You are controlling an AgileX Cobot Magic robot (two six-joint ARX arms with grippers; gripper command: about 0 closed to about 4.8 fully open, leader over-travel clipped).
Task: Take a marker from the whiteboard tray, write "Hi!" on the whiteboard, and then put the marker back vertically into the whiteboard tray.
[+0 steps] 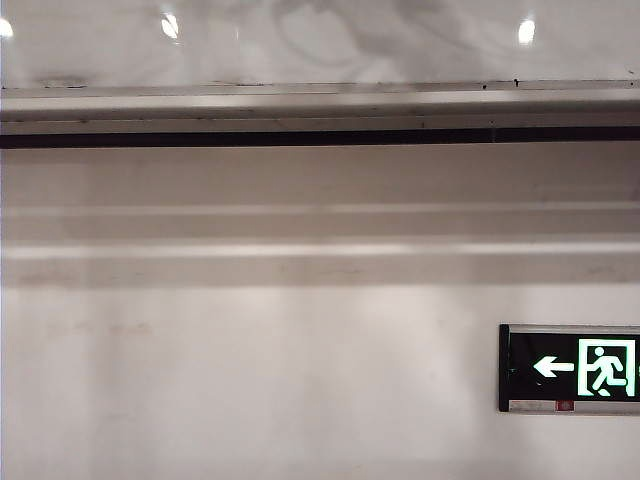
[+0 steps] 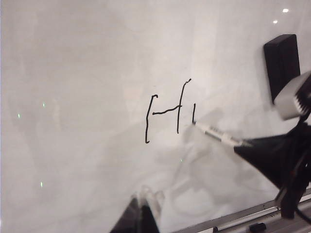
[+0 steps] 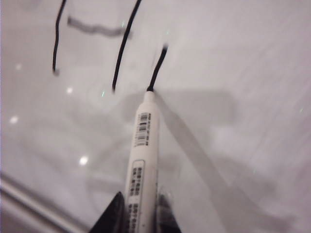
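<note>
The slim white-barrelled marker, printed with small barcode labels, is clamped between the dark fingers of the right gripper, whose jaws are narrowed onto the barrel. The marker's black tip is pressed against the large glossy white whiteboard, at the lower end of a short black stroke. In the left wrist view, the same marker is seen slanting up from the black right gripper to the board, its tip touching just right of a hand-drawn black letter H.

The left gripper is seen only as dark finger ends near the board's lower edge, apart from the writing; nothing is seen between them, and how wide they stand cannot be told.

The long narrow silver-grey metal whiteboard tray runs along the board's bottom edge, and a small black cap lies on it. A black rectangular eraser is stuck to the board near its right edge.

In the exterior view, the tray spans beneath the board, and a green exit sign is mounted on the wall below.
</note>
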